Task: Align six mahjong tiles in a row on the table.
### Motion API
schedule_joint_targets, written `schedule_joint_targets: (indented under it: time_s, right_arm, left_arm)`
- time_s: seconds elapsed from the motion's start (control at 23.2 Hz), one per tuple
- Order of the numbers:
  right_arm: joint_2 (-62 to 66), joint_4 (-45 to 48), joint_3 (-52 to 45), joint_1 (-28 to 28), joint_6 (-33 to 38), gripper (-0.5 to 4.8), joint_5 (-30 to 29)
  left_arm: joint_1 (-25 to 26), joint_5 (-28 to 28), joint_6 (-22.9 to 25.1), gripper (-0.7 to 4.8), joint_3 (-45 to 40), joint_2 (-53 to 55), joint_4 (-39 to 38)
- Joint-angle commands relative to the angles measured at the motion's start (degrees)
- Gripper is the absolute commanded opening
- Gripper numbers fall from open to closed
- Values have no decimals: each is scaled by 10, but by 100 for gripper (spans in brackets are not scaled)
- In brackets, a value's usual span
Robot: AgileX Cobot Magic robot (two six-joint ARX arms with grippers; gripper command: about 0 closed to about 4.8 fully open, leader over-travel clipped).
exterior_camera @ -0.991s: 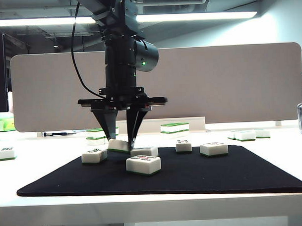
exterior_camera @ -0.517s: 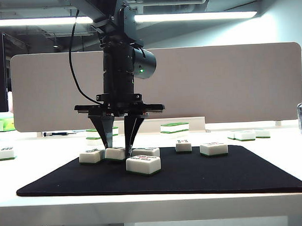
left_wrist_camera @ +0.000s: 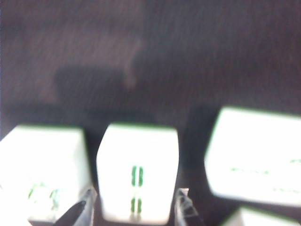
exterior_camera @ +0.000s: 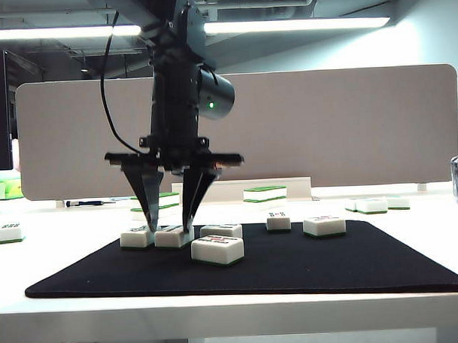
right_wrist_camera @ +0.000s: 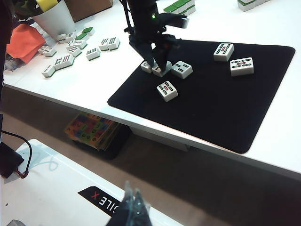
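The left gripper (exterior_camera: 169,228) stands point-down over the black mat (exterior_camera: 308,270), its fingers a little way apart either side of a mahjong tile (left_wrist_camera: 137,172) that sits flat on the mat. In the left wrist view a thin gap shows on both sides, so the tile looks released, set down beside its neighbour (exterior_camera: 136,236) to start the row.

Nearest the table (exterior_camera: 219,315) edge lies a loose tile (exterior_camera: 217,249), set askew. Behind it comes the started line, with a third tile (exterior_camera: 220,230) close on the other side but angled. Further along the mat sit two more tiles (exterior_camera: 278,221) (exterior_camera: 324,225), well apart from the line.

The right gripper (right_wrist_camera: 133,203) hangs off the table, fingertips together and holding nothing.
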Motion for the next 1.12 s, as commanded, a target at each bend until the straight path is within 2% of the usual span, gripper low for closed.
schedule_joint_targets:
  time_s: [0.04,0.17,0.43,0.47,0.56,0.6,1.12]
  right_arm:
    - [-7,12,2,1,-2,-1,1]
    - [-7,14,2,1,-2,-1,1]
    - [-7,14,2,1,-2,-1,1]
    - [-7,14,2,1,-2,-1,1]
    - [-7,14,2,1,-2,-1,1]
    - [-7,14,2,1,-4,-1,1]
    - [-7,14,2,1,-17,-1,1]
  left_arm:
    - [-5,31,5,220,38,-12,-7]
    - [-16,45,19,219,73,-14,-2]
    - [-43,30,69,220,68,-3,55]
    - [-43,21,69,236,68,0,61]
    - [-44,9,69,314,68,8,66]
    - [-44,10,69,320,68,10,64]
    - [-48,13,82,308,64,40,55]
